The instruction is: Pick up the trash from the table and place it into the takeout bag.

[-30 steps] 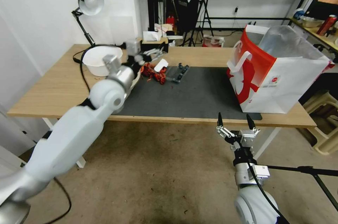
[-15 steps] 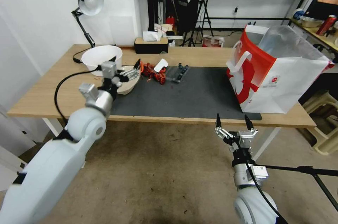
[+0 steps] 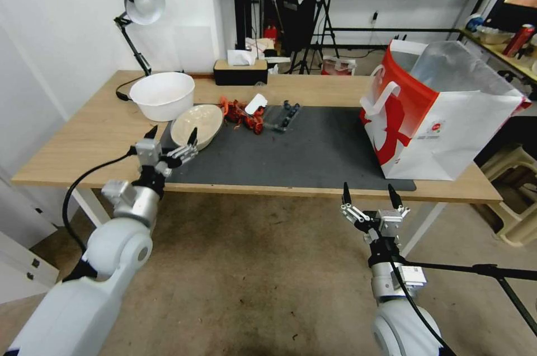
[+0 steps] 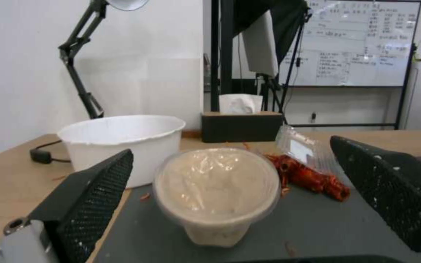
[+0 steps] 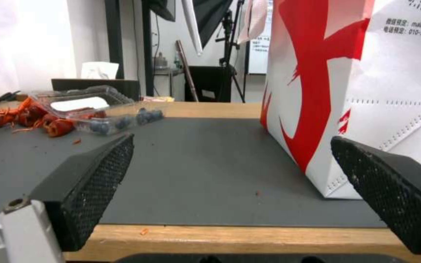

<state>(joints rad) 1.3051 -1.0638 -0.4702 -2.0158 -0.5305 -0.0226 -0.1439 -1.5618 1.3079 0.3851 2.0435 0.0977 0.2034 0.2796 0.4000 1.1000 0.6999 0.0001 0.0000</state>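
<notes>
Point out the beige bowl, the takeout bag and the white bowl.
beige bowl (image 3: pixel 197 124): head view, inner hollow.
takeout bag (image 3: pixel 458 137): head view, white front panel.
white bowl (image 4: pixel 122 140): left wrist view, outer wall.

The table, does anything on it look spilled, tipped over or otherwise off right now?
Yes. The beige bowl stands upright on the dark mat, its film-covered mouth facing up. Beside it, red food scraps lie spilled loose, with small crumbs scattered across the mat. The takeout bag stands upright.
</notes>
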